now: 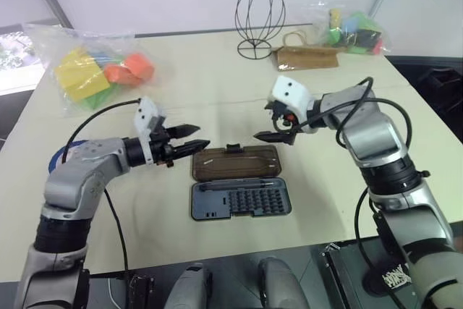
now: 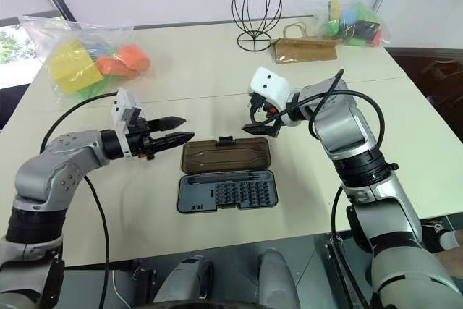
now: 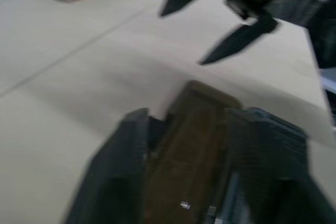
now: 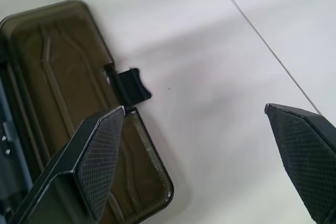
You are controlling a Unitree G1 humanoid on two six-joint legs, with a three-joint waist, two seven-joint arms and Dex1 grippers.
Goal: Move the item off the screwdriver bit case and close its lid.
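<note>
- Two stages make up the job, and by my reading the first is done: nothing rests on the screwdriver bit case point(image 2: 226, 194), and what looks like the blue edge of the item point(image 1: 56, 158) peeks out behind the left arm at the table's point(image 1: 217, 85) left edge, well apart from the case.
- Closing is what's left: the lid point(image 2: 226, 155) lies flung open flat on the table, on the far side of the base, its small dark latch point(image 4: 131, 86) pointing away from the robot.
- Right gripper point(image 1: 277, 123) hovers above the lid's far right corner, jaws spread wide, holding and touching nothing.
- Left gripper point(image 1: 189, 137) hangs level just left of the lid, fingers about half open and still closing, empty.
</note>
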